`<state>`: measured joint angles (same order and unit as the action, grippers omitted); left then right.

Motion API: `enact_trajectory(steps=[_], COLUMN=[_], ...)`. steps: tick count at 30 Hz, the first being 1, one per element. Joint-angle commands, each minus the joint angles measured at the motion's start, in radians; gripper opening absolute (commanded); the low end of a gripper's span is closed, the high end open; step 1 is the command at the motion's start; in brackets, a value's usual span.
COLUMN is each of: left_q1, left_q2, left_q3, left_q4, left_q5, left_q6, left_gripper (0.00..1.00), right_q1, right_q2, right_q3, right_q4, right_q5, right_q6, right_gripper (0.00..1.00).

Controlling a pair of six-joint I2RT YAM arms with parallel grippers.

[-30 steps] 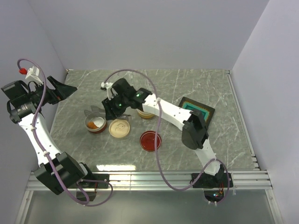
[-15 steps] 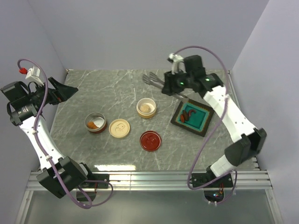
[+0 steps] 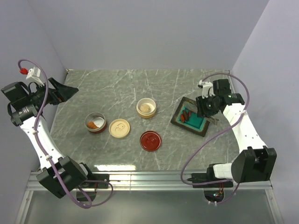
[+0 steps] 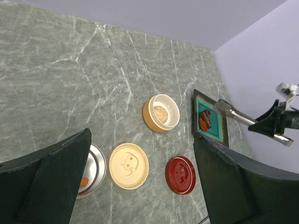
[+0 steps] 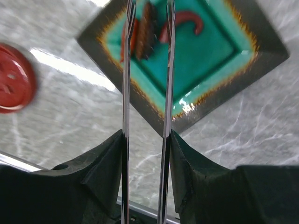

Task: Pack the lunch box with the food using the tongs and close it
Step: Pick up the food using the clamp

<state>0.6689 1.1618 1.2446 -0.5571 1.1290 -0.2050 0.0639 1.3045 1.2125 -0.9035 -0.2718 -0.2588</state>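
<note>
My right gripper [image 5: 146, 135] is shut on the silver tongs [image 5: 125, 70], one finger pressed on the outside of each arm. The tong tips reach over a square teal plate [image 5: 261, 46] and straddle a brown piece of food [image 5: 148, 28]. An orange piece lies beside it and a curled red piece [image 5: 184, 21] just right. From above, the right gripper [image 3: 207, 106] hovers over the plate [image 3: 202, 130] at the table's right. The lunch box containers stand apart: a steel one [image 3: 95, 123] holding an orange piece, and a cream one [image 3: 146, 108] holding tan food. My left gripper [image 3: 63, 91] stands open and raised at far left.
A cream lid [image 3: 119, 128] and a red lid [image 3: 151, 140] lie flat on the grey marble table between the containers and the near edge. Walls close in the table on the left, back and right. A metal rail runs along the front.
My right arm has swung with the tongs from the containers on the left, past the back, to the teal plate on the right. The tong arms have closed a little. The left arm is unmoved.
</note>
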Motion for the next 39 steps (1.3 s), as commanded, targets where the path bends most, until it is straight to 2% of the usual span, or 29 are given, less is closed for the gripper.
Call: enact_trajectory(steps=[1, 6, 18, 33, 39], left_q1=[0.005, 0.003, 0.004, 0.003, 0.003], left_q2=[-0.016, -0.01, 0.004, -0.004, -0.002], left_q3=[-0.004, 0.033, 0.013, 0.012, 0.013], left_q4=[0.034, -0.012, 0.031, 0.042, 0.033], left_q5=[0.031, 0.025, 0.026, 0.026, 0.025], left_q6=[0.001, 0.042, 0.004, -0.007, 0.003], left_gripper=[0.97, 0.97, 0.97, 0.96, 0.96], right_q1=[-0.016, -0.018, -0.018, -0.016, -0.016], right_q2=[-0.007, 0.048, 0.11, 0.065, 0.065], right_q3=[-0.062, -0.082, -0.076, -0.153, -0.085], right_q4=[0.078, 0.101, 0.092, 0.069, 0.045], right_q5=[0.017, 0.014, -0.018, 0.01, -0.02], right_q6=[-0.054, -0.054, -0.048, -0.04, -0.022], right_gripper=[0.48, 0.47, 0.47, 0.49, 0.36])
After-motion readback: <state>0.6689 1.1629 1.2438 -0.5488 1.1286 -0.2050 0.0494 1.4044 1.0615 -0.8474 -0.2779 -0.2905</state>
